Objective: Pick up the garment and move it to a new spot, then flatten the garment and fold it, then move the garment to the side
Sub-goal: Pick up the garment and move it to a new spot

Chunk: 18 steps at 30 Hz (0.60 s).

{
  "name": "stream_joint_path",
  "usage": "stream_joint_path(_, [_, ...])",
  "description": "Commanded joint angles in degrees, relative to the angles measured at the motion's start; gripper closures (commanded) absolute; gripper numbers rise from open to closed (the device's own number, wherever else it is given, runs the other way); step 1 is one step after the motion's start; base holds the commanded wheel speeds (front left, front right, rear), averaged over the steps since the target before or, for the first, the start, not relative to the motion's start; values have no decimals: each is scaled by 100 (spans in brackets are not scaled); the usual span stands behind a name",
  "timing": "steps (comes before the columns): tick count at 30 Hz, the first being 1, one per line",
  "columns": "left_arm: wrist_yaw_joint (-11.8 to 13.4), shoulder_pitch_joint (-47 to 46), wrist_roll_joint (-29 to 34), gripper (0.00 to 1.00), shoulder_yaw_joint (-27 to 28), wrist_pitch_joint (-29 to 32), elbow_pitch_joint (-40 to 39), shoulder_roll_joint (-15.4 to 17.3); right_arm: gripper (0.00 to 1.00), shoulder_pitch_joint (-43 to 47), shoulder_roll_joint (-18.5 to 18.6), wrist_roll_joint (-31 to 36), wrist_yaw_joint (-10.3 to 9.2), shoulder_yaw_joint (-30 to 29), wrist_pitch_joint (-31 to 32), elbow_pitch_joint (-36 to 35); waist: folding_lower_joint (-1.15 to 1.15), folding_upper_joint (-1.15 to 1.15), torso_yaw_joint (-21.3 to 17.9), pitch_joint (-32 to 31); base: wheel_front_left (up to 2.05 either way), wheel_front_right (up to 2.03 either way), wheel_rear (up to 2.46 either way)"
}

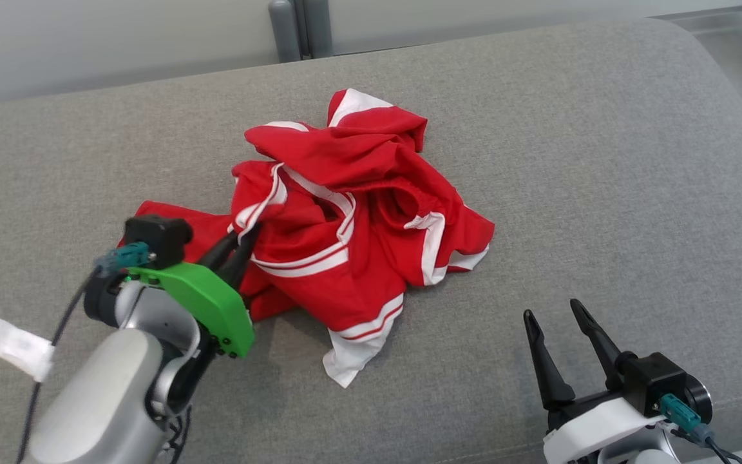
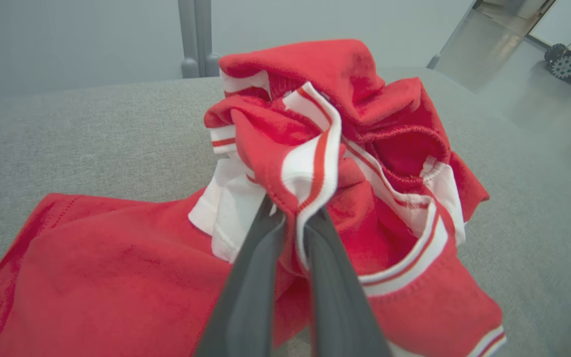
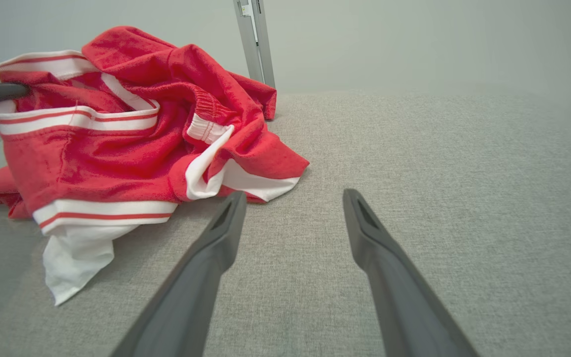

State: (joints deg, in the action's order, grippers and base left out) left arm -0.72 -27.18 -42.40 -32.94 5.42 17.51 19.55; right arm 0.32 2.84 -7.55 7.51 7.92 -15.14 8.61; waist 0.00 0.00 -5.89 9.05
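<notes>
Left gripper (image 2: 293,223) pinches the garment (image 1: 345,238) (crumpled, red-and-white)

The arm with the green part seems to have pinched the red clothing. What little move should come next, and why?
Probably lift straight up: the left gripper is shut on a white-striped fold of the crumpled garment, which lies on the grey cushion, while the right gripper is open, apart from it.
</notes>
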Motion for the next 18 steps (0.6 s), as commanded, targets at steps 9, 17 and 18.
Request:
stream_joint_path(9, [723, 57, -408, 100, 1292, 1025, -2884, 1737, 0, 35, 11, -40, -4, 26, -2, -20, 0, 0, 458, -155, 0, 0, 0])
stream_joint_path(17, [863, -713, -472, 100, 2121, 1546, -2395, 2697, 0, -211, 12, -86, -4, 130, -1, -34, 0, 0, 448, 104, 0, 0, 0])
stream_joint_path(18, [860, -822, -413, 100, 2166, 1529, -2151, 2785, 0, -232, 13, -100, -4, 140, -1, -26, 0, 0, 425, 145, 0, 0, 0])
